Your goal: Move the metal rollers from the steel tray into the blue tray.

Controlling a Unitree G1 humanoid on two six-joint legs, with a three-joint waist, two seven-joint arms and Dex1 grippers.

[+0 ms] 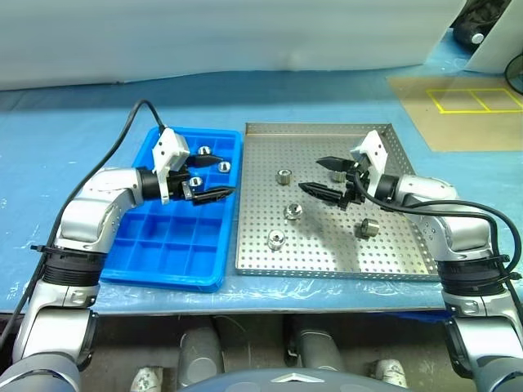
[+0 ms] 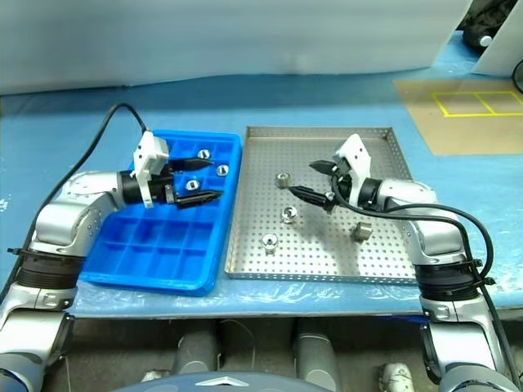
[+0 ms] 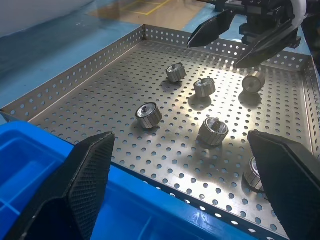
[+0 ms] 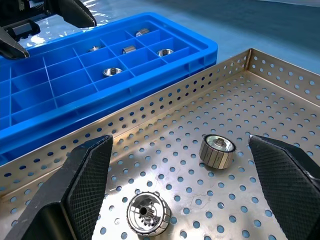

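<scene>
- The steel tray [image 1: 327, 261] is a square, shallow sheet of grey perforated metal with low rims, lying under the right gripper [image 1: 325, 175].
- The blue tray [image 1: 139, 265], a plastic grid of small compartments, lies under the left gripper [image 1: 212, 178], touching the steel tray's side.
- Metal rollers [image 1: 293, 211], short shiny cylinders, lie scattered below the right gripper; a few [image 1: 224, 167] sit in blue compartments by the left gripper.

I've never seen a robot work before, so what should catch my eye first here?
The bright blue tray on the left stands out, with a few metal rollers already in its far compartments. Beside it on the right lies the steel tray, rollers scattered across it. Above each tray hovers a gripper, left gripper and right gripper, jaws wide open and empty.
</scene>
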